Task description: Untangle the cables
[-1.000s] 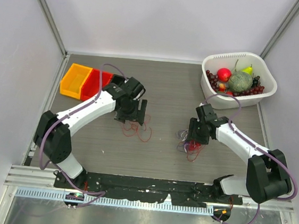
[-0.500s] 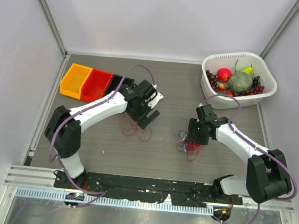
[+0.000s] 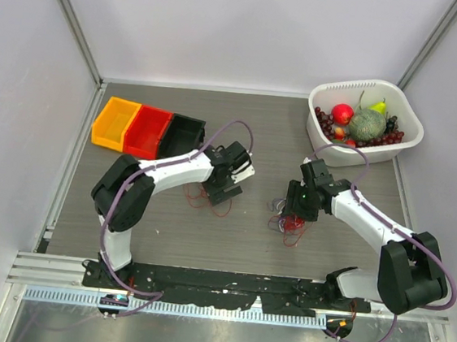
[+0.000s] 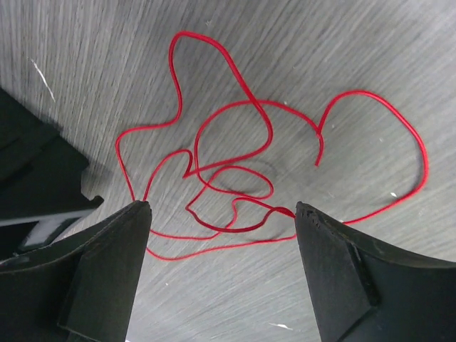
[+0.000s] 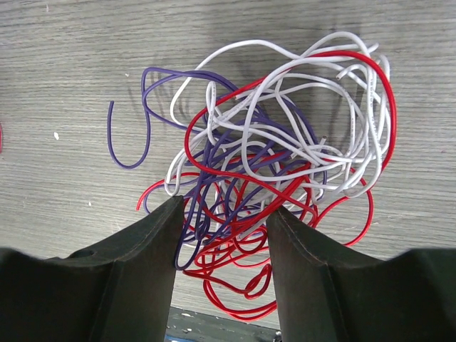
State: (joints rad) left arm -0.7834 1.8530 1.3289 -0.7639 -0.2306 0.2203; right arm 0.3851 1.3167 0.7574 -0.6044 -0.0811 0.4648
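Since the earlier frame the left arm has swung toward the centre of the overhead view. Its left hand [image 3: 225,185] now hovers over a single loose red wire [image 4: 235,146], and the right arm has barely shifted. The left hand is spread wide with nothing between its fingers. The red wire lies in loops on the worktop [image 3: 257,133] just left of centre.

The right hand [image 5: 224,203] is partly open and straddles the main tangle [image 5: 274,153] of cables, right of centre. Red, white and purple strands pass loosely through the gap, none of them pinched.

The cables look very light, limp and springy, so pulling one strand would likely drag the whole knot. A free end or an outer loop, such as the purple tail at the left of the right wrist view, seems the best place to hold. A firm pinch would be needed, since such thin wire may slip.
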